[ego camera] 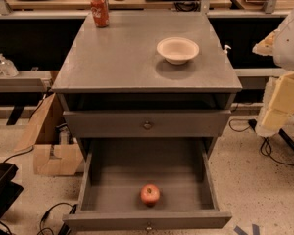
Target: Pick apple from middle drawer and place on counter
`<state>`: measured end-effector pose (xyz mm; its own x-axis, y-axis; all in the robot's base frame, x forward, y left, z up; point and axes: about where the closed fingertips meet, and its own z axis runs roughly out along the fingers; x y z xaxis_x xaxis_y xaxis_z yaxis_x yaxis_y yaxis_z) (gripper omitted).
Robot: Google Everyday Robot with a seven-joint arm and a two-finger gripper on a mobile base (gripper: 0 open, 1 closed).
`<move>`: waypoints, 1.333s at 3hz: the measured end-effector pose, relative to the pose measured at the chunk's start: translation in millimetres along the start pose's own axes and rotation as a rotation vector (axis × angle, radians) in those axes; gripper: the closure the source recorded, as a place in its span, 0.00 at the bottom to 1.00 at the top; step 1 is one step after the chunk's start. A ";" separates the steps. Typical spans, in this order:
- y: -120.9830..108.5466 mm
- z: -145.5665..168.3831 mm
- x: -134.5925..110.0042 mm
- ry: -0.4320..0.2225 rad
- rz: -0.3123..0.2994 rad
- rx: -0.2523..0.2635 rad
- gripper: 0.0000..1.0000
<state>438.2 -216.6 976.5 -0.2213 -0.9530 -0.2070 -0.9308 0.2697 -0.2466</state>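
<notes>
At the frame's right edge the gripper (274, 119) is showing only as blurred pale blocks, partly cut off; the lower left corner is cutting a black object (0, 185).

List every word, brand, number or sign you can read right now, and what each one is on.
Red cylindrical soda can, back left of the flat matte grey counter: white script, too blurred to read.
Round white bowl: no text.
Small red apple in the open grey wooden middle drawer: no label.
Cream blocky gripper, at the right edge beside the cabinet: no readable marking.
</notes>
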 end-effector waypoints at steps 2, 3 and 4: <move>-2.0 7.4 -3.1 -0.036 -0.003 0.031 0.00; 27.9 81.9 -9.6 -0.183 -0.032 -0.006 0.00; 49.7 152.3 -23.2 -0.288 -0.073 -0.037 0.00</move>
<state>441.3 -160.0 824.8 -0.0668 -0.8899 -0.4512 -0.9525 0.1915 -0.2367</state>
